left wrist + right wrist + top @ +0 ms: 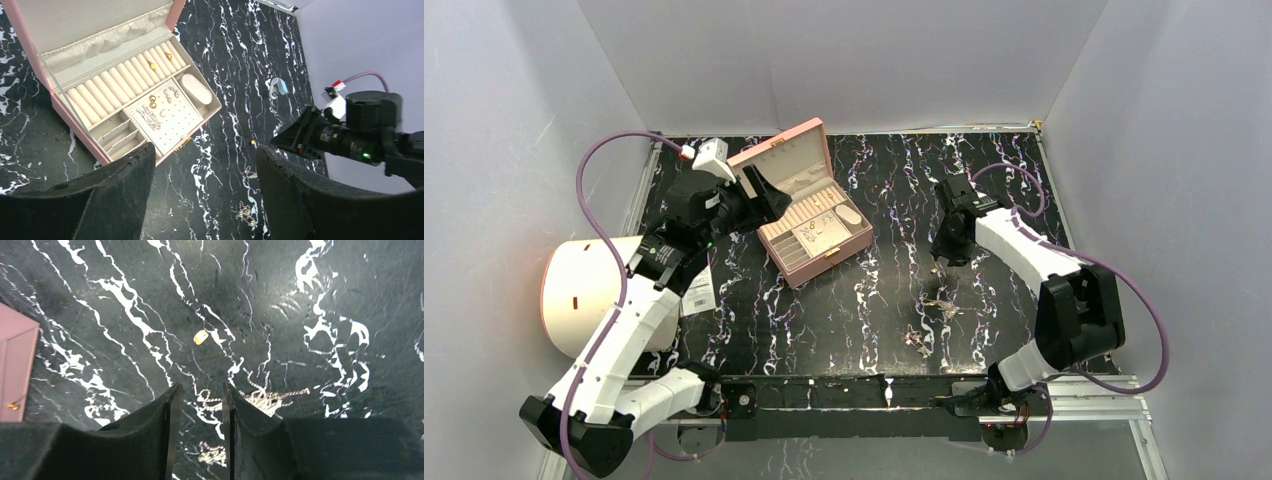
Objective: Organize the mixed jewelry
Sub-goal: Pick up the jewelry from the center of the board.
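The mixed jewelry lies loose on the black marbled table: a small gold piece (200, 337), a silvery chain tangle (270, 397) and a second silvery clump (212, 452). From above, these pieces (939, 303) sit in front of the right arm. A pale blue bit (278, 88) lies farther back. My right gripper (202, 387) hovers just above the chains, open by a narrow gap with nothing in it. My left gripper (206, 149) is wide open and empty, beside the open pink box (774, 160). Gold pieces (151, 65) sit in the box's ring rolls.
A white tag with a barcode (699, 290) lies left of the box. A large white rounded object (584, 295) stands at the table's left edge. Grey walls close in the table on three sides. The box's corner (15, 370) shows left of my right gripper.
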Available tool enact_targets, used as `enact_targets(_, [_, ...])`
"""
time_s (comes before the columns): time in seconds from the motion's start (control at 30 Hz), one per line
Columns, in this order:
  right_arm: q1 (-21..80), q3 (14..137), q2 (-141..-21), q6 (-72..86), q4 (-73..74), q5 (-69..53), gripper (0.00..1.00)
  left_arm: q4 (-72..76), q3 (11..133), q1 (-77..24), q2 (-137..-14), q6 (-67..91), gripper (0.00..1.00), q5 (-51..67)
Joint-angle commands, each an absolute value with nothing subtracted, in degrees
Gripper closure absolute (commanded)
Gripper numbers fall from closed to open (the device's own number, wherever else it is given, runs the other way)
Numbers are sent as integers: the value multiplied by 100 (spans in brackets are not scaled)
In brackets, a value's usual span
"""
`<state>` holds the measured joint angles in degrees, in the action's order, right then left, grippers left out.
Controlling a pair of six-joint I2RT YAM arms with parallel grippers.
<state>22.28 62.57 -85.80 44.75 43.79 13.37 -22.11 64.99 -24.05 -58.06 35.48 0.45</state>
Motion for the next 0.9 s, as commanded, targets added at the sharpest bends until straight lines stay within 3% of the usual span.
enact_targets(0.0, [2197,6587,-8921,3835,4092,1463,58,-2043,6529,-2391,-5854,3907,30,77])
enact_targets(0.23, [2165,6650,-9598,3425,3834,1163,58,-2190,6603,-2391,-5991,3899,30,-137])
enact_targets(0.43, [2149,6650,-9865,3407,3758,1126,69,-2294,6564,-2391,-6028,3872,30,-170])
enact_targets(0.87, [2107,6824,-10016,3224,3785,1479,75,-2263,6556,-2391,-6096,3884,30,-188])
